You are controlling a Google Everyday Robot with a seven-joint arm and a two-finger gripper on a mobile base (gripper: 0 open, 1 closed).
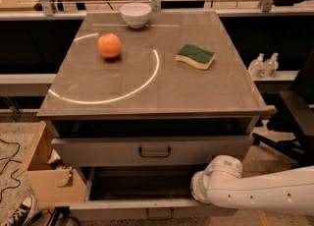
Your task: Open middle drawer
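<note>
The middle drawer (122,210) is the low grey front with a small black bracket handle (159,214) at the bottom of the view. It stands pulled out, and its dark inside (140,183) shows. Above it is the taller-fronted grey drawer (98,152), shut. My white arm (255,193) reaches in from the right. Its rounded end (216,177) rests over the open drawer's right front corner. My gripper is hidden behind that end. The lowest drawer is out of view.
On the cabinet top (147,82) lie an orange (109,45), a white bowl (135,14) and a green-and-yellow sponge (196,55). An open cardboard box (46,181) stands at the left, and a black chair (297,117) and two bottles (263,65) at the right.
</note>
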